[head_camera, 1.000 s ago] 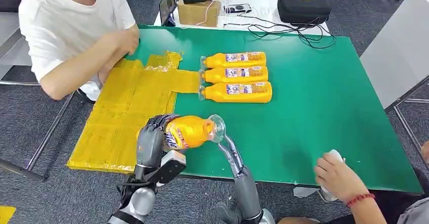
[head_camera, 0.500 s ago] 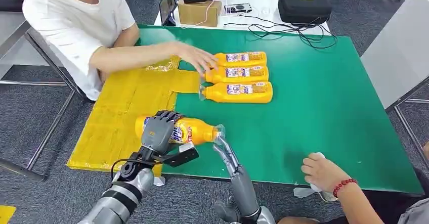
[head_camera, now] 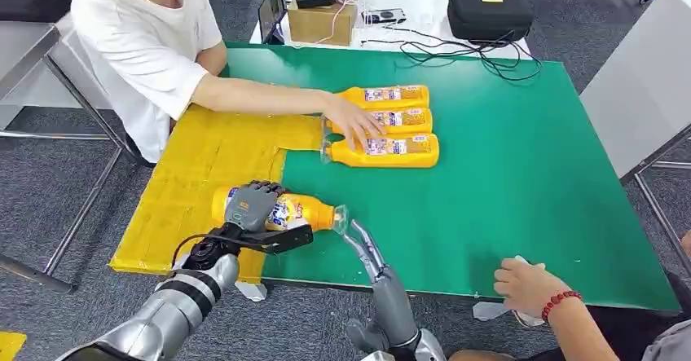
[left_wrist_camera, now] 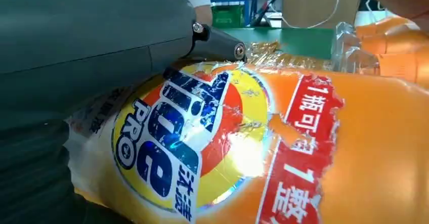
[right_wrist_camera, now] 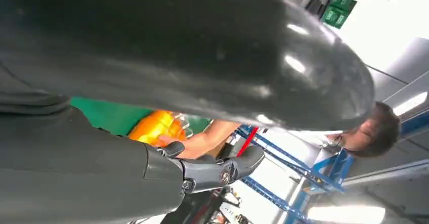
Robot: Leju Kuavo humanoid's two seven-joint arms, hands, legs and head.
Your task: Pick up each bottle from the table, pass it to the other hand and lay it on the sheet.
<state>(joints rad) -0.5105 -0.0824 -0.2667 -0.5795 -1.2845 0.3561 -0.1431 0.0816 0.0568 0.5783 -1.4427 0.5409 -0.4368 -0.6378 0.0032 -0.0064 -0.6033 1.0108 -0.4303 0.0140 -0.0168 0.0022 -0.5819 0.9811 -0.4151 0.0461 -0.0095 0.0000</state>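
Label: I read "PRO" and Chinese characters on the held bottle (left_wrist_camera: 283, 153).
Axis: lies sideways, cap pointing frame-right.
Left hand (head_camera: 251, 206): grasping the bottle.
Right hand (head_camera: 364, 245): fingers released, straight, beside cap.

Held bottle (head_camera: 281, 211) lying on its side at the near edge of the sheet (head_camera: 191, 173), cap end pointing right over the table (head_camera: 521, 165). Left hand (head_camera: 251, 204) gripping over its body. Right hand (head_camera: 361, 243) just right of the cap, fingers extended. Three bottles (head_camera: 389, 121) lying side by side behind, right of the sheet. Person's hand (head_camera: 352, 122) resting on them.
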